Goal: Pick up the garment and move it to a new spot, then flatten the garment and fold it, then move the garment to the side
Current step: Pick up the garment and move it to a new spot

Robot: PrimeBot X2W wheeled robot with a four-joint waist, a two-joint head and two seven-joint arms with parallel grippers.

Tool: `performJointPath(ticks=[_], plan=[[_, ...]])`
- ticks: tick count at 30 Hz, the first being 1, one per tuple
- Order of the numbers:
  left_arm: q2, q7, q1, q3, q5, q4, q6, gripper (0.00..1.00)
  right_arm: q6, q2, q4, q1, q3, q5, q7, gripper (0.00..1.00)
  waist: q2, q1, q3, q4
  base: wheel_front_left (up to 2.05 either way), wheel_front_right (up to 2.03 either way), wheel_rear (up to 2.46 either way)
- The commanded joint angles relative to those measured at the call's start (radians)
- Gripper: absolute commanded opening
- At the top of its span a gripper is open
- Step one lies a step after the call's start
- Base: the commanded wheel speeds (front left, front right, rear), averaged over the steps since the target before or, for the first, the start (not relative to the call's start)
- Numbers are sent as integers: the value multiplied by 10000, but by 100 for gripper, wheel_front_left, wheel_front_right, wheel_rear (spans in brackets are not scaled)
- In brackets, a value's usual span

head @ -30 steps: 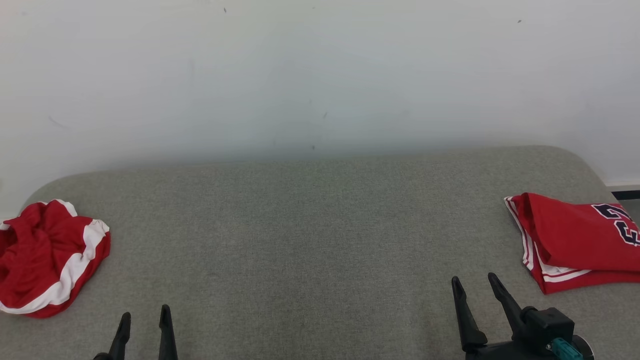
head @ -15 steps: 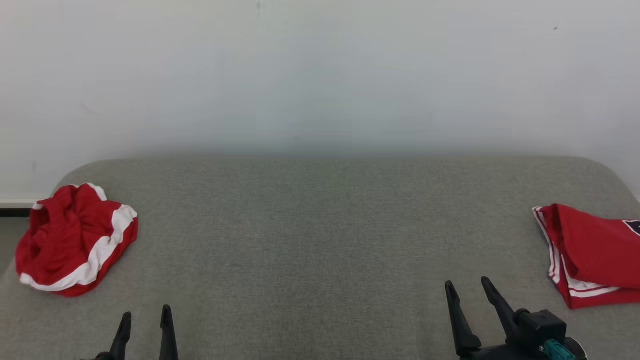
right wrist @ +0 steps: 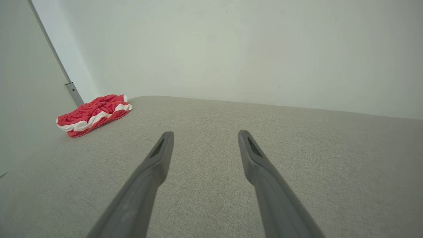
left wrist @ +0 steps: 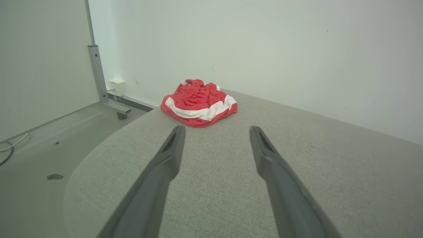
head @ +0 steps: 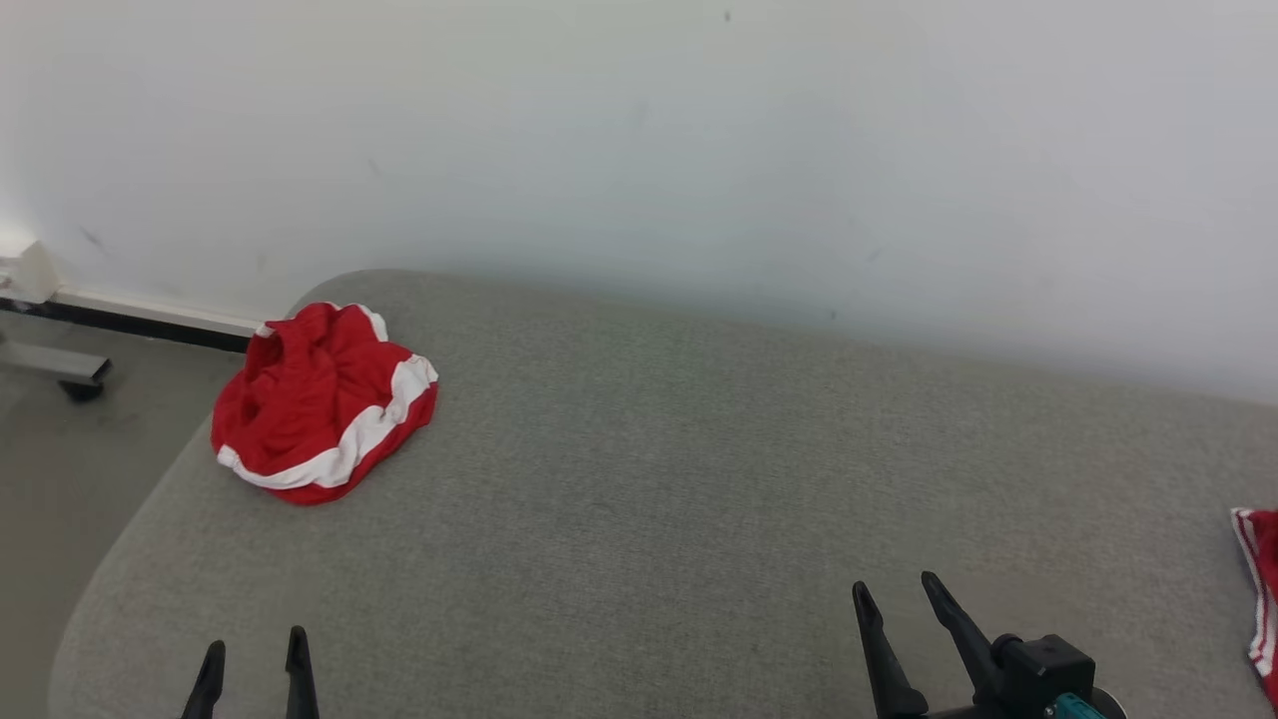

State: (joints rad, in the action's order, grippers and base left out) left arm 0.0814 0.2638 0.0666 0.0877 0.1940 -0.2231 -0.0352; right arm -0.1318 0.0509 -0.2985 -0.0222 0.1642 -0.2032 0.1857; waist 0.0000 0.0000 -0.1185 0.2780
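The garment (head: 319, 399), a crumpled red heap with a white band, lies at the far left corner of the grey table (head: 649, 479). The left gripper (head: 255, 644) and the right gripper (head: 894, 586) hover at the near edge, well apart from it, both spread wide and empty.

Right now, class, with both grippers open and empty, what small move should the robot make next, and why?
Probably reach the left gripper forward to the crumpled garment. It lies bunched and untouched at the table's far left corner, ahead of that open gripper and farther from the right gripper, so nothing has been picked up yet.
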Motion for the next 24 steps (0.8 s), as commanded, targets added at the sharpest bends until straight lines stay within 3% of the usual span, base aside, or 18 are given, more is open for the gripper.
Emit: performJointPath(ticks=[1,8,24], plan=[[103,6,105,66,-8,9,46,100,27,-6,-48,-82,58,-121,84,100,0,0,-145,962,0,0,0],[269,6,220,300,100,190,173,100,27,-5,-281,-317,466,-318,208,100,0,0,-14,1560,0,0,0],[280,6,428,554,66,572,329,100,27,-4,-774,-787,736,-387,375,100,0,0,340,1886,0,0,0]])
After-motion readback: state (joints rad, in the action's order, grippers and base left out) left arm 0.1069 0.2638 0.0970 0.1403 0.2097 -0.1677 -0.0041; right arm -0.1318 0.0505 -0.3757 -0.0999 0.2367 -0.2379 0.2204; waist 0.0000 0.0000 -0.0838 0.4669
